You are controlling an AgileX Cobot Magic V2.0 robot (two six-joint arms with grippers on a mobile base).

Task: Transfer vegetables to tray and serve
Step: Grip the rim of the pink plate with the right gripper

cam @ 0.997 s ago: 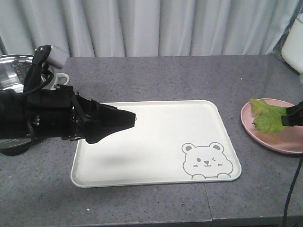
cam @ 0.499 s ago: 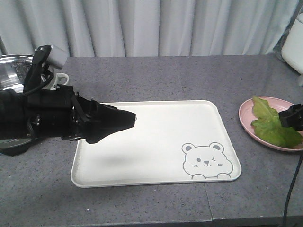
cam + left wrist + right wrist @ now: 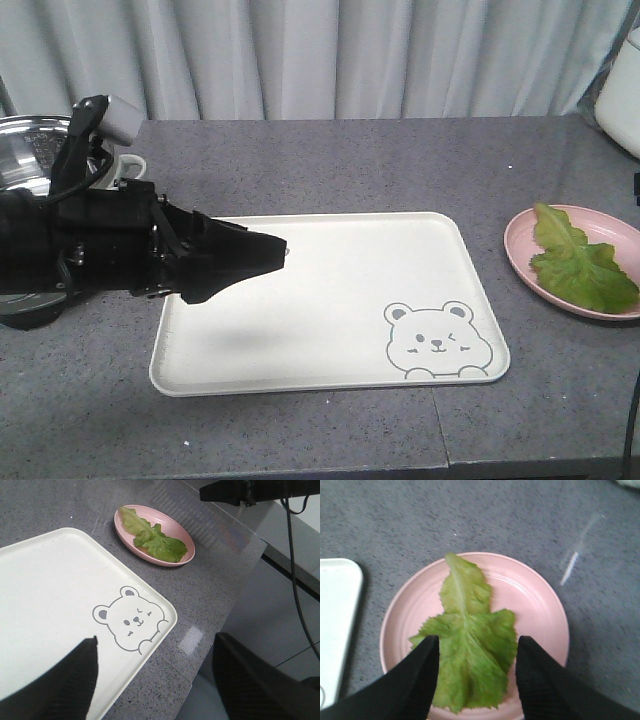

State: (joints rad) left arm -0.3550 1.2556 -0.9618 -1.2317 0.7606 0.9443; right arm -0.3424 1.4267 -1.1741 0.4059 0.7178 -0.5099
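1. Front view: the cream tray with its bear drawing lies on the grey surface. The left fingers hang over the tray's left part; from this side their gap cannot be told. The lettuce leaf lies on the pink plate, to the right of the tray and apart from it. A metal pot stands at the far left.
2. Left wrist view: the left fingers stand wide apart with nothing between them, above the tray. The lettuce leaf lies lengthwise in the plate, beyond the tray. The right arm shows at the top edge.
3. Right wrist view: the right fingers are spread and hold nothing. The broad end of the lettuce leaf shows between them, its narrow tip pointing away and a pale midrib running up the middle. The leaf rests inside the plate. A tray corner shows at the left edge, apart from the plate.
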